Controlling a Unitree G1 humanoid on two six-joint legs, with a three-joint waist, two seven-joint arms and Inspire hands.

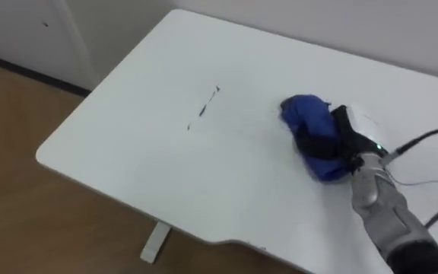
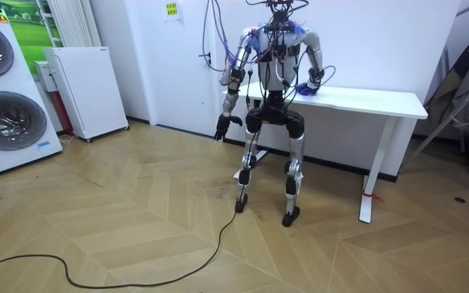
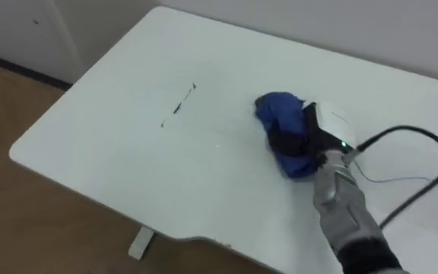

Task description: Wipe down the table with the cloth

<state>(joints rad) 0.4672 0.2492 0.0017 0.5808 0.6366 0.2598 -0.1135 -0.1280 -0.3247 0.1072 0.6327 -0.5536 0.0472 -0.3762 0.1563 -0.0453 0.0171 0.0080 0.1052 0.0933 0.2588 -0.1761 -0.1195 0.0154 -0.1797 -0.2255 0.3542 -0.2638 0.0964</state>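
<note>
fingers [image 1: 318,144] of the right hand [image 1: 353,135] are curled round the blue cloth [image 1: 309,113], pressing it on the tabletop [image 1: 166,167]. the cloth lies to the right of the dark mark [image 1: 204,109], well apart. the mark's long axis slants away from the robot. the left hand [image 2: 224,124] hangs far from the mark.

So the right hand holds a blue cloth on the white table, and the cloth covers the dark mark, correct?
Not quite. The right hand holds the blue cloth on the white table, but the cloth lies apart from the dark mark, to its right, as the left eye view shows.
</note>
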